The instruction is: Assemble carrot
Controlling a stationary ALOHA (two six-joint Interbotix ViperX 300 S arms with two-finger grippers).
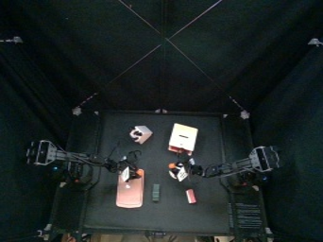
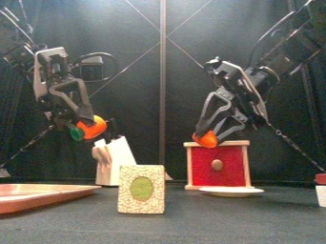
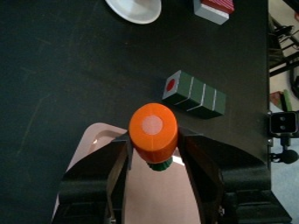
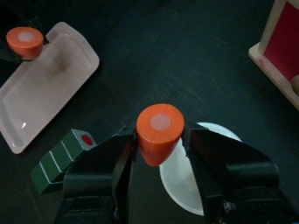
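Each gripper holds one piece of the carrot above the table. My left gripper (image 3: 155, 156) is shut on an orange carrot piece (image 3: 153, 129) with a green end, hanging over the pale pink board (image 3: 98, 138). The front view shows this piece (image 2: 91, 127) at the left, raised. My right gripper (image 4: 162, 150) is shut on a second orange carrot piece (image 4: 162, 128) above a white plate (image 4: 187, 188). In the front view that piece (image 2: 205, 139) hangs in front of the red box. The two pieces are apart, roughly level with each other.
A green block with a red dot (image 3: 193, 94) lies between board and plate. A red box with a drawer (image 2: 218, 164) stands at the back right, with a white object (image 2: 114, 162) at the back left. A small red block (image 1: 192, 196) lies near the front edge.
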